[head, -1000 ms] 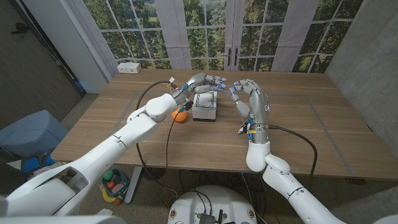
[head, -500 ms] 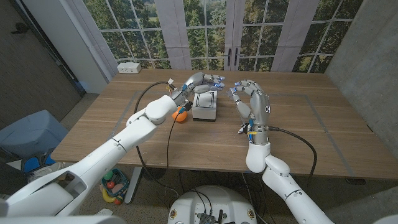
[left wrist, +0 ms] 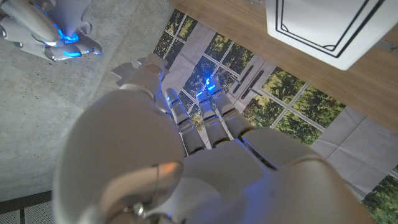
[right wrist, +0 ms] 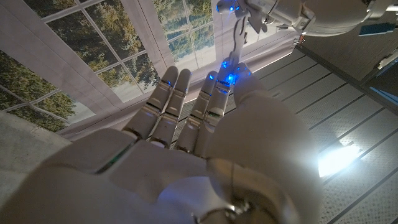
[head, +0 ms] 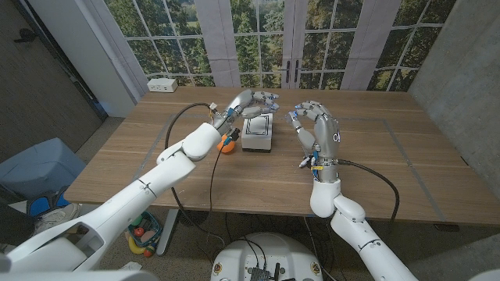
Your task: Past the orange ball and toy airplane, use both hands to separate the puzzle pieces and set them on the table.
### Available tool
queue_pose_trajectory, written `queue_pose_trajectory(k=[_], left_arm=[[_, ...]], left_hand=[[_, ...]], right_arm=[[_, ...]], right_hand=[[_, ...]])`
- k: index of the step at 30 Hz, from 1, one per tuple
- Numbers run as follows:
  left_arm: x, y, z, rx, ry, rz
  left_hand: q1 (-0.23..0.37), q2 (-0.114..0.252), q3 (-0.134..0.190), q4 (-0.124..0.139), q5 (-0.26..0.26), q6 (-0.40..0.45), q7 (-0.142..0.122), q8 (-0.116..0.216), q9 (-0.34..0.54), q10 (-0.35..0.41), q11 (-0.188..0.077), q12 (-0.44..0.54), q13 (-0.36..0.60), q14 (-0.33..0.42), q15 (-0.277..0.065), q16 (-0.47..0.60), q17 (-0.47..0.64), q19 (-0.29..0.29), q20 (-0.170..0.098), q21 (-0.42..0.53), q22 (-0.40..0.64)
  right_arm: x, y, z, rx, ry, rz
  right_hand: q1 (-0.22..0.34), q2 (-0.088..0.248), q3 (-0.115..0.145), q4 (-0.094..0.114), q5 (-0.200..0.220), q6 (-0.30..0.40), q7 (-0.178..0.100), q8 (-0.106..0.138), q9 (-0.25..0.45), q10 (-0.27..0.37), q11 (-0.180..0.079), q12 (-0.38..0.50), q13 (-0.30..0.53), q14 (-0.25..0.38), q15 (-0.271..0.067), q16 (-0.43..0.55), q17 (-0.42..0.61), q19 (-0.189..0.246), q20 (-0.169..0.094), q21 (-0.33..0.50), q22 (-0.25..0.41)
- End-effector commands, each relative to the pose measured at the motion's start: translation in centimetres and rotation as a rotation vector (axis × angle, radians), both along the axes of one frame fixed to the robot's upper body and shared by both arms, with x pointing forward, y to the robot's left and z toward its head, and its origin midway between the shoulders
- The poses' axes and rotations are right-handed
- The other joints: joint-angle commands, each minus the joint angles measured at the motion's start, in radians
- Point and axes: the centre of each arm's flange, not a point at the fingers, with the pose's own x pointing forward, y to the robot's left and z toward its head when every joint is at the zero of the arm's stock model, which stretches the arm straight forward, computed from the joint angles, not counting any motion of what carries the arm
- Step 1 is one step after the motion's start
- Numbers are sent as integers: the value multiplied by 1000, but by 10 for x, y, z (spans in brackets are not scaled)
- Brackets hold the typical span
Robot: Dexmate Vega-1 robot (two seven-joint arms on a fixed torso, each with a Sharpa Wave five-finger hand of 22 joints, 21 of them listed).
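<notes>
There is a white block with black outlines (head: pixel 258 133) (left wrist: pixel 323 28) on the wooden table (head: pixel 367 172). An orange ball (head: pixel 227 146) lies just to the block's left. My left hand (head: pixel 251 101) (left wrist: pixel 205 162) hovers over the block's far left corner, fingers partly closed, with a thin jagged piece at their tips. My right hand (head: pixel 316 129) (right wrist: pixel 186 143) stands a little to the block's right, fingers partly closed, apart from it. A small item (head: pixel 301 163), possibly the toy airplane, lies beside my right wrist.
A white power strip (head: pixel 162 84) sits at the table's far left corner. Black cables run along both arms over the table. Bare wood stretches to the right and in front of the block. Windows stand behind the table.
My left hand has drawn back slightly from above the block, and its arm has shifted a little. The right hand and the block have stayed almost still.
</notes>
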Motion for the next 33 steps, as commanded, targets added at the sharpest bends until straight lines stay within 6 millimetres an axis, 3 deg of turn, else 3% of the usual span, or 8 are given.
queue_pose_trajectory(k=[1,33], left_arm=[[-10,12,-6,15,-71,149],[-18,42,-24,102,10,344]], left_hand=[[6,-3,1,-2,6,-5,7,1,4,8,0,6,3,11,-160,4,4,9,-10,6,0],[14,-1,-5,-3,11,-10,15,-1,4,5,0,-1,3,3,-151,-2,3,-2,-8,7,-1]], right_arm=[[5,-4,2,-13,68,-59],[30,-1,10,-99,321,-183]], right_hand=[[-9,7,-4,1,4,-2,-10,4,0,13,-9,2,6,4,-176,-9,0,-1,-34,5,2],[-29,8,-16,13,4,-17,-21,0,-8,-14,-9,-6,23,-13,-171,-39,-2,-17,-25,15,3]])
